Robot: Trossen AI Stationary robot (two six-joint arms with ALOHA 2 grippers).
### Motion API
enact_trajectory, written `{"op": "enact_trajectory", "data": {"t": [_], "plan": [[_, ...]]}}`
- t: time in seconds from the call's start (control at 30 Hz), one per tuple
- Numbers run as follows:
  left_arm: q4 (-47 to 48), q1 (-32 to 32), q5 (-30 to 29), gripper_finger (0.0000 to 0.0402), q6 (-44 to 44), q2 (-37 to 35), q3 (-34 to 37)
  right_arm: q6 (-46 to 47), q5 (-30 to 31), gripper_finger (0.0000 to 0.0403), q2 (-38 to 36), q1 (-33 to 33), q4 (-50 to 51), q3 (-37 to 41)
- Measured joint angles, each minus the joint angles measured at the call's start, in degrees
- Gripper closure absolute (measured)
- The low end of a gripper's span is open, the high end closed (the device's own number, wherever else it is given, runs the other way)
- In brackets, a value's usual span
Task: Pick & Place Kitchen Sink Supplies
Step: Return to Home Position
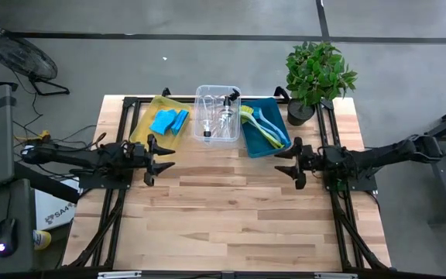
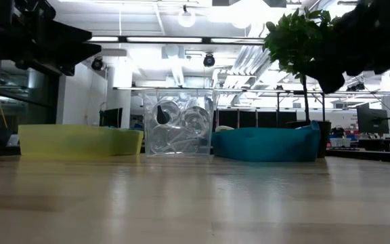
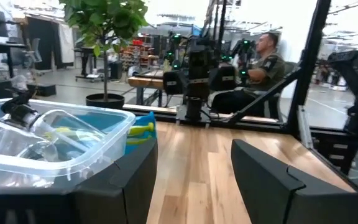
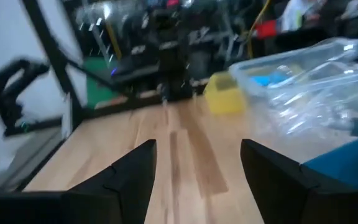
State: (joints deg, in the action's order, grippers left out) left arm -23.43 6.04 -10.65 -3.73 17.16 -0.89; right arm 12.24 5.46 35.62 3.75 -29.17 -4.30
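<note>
Sponges (image 1: 169,122), two, in yellow bin (image 1: 142,124); bottles (image 1: 225,116), two, in clear bin (image 1: 200,93); left hand (image 1: 169,157), right hand (image 1: 283,161) open

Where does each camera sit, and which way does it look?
High view: overhead, looking straight down on the table; shows both arms, left gripper and right gripper.
Low view: tabletop height, facing the yellow bin, clear bin and teal bin; dark arm parts at top.
Left wrist view: on the left arm, facing the right arm past its own open fingers.
Right wrist view: on the right arm, facing back likewise.
All four see the clear bin.
</note>
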Motion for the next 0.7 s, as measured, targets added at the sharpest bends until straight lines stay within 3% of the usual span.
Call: {"op": "enact_trajectory", "data": {"t": [0.1,0.3,0.5,0.7], "plan": [[4.2,0.0,1.2,0.0200,0.0,-3.7,0.0,1.0,2.1,0.0176,-0.1,0.0,-7.2,3.8],[15.1,0.0,0.4,0.0200,-0.3,-10.5,0.0,0.2,2.1,0.0176,-1.4,0.0,-4.6,2.2],[21.3,0.0,-2.2,0.0200,0.6,-17.1,0.1,3.3,-0.3,0.0176,-9.1,-3.6,9.0,2.1],[21.3,0.0,-1.9,0.0200,2.0,-16.6,0.1,3.4,-2.6,0.0176,-18.2,-8.7,19.6,2.1]]}}
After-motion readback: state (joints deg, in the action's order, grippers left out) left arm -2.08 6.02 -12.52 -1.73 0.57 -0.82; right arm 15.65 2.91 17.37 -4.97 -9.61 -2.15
